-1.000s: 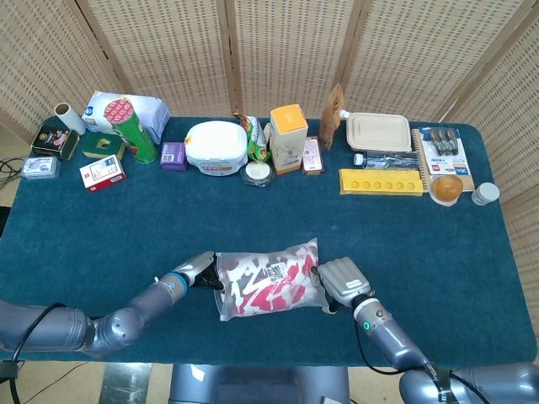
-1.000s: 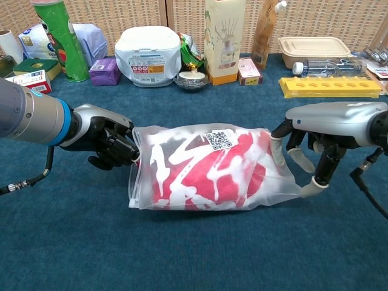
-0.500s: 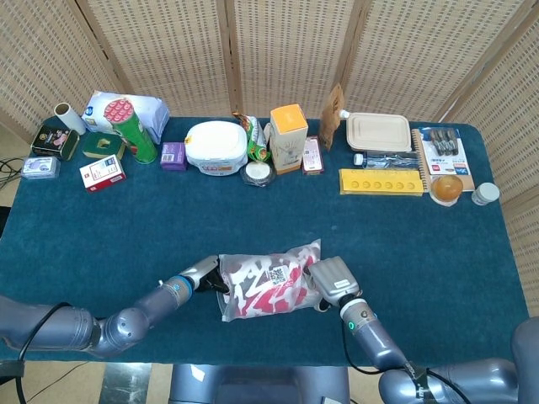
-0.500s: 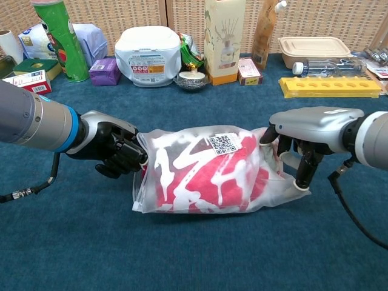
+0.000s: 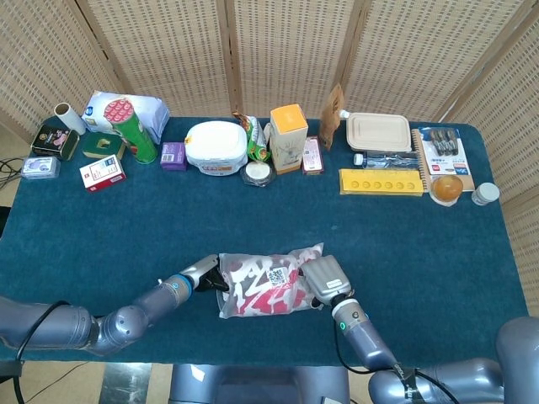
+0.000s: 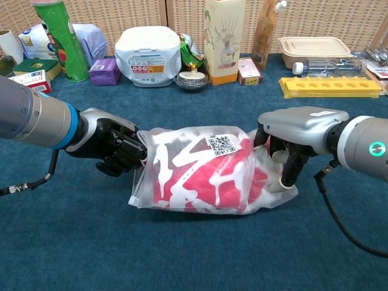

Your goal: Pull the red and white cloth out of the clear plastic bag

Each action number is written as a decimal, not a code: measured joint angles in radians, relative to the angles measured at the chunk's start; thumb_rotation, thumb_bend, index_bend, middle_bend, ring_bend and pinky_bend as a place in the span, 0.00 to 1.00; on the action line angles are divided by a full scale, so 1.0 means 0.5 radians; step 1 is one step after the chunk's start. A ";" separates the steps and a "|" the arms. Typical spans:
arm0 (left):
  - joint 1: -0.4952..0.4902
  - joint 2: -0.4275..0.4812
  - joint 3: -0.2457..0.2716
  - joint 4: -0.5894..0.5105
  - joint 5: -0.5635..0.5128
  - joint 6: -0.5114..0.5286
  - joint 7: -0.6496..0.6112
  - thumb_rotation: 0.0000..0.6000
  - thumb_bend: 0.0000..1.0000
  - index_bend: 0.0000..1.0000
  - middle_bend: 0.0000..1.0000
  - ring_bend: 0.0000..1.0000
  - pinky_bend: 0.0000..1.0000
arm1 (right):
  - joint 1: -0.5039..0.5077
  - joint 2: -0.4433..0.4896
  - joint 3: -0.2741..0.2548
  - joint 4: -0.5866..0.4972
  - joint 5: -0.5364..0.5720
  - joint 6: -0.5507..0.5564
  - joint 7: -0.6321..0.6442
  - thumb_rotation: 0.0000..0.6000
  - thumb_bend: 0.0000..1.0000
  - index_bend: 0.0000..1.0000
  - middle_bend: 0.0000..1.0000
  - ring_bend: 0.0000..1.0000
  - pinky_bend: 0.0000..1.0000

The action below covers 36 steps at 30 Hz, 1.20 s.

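The clear plastic bag lies on the blue table near the front edge, with the red and white cloth bunched inside it. A QR label sits on top of the bag. My left hand grips the bag's left end, fingers curled tight on the plastic. My right hand closes over the right end, its fingertips pressed down into the crumpled plastic. The bag is squeezed short between both hands.
Along the table's back edge stand a green can, a white tub, an orange-topped carton, a lidded tray and a yellow mould. Blue cloth lies bare between that row and the bag.
My right hand has moved left against the bag's right end and closed on it, bunching the bag shorter. The left hand keeps its grip and has barely shifted.
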 measured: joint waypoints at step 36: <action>0.023 0.023 0.035 0.057 0.055 0.010 -0.049 1.00 0.44 0.78 1.00 0.96 0.91 | -0.101 0.212 -0.024 -0.087 -0.215 -0.072 0.067 1.00 0.33 0.50 1.00 1.00 1.00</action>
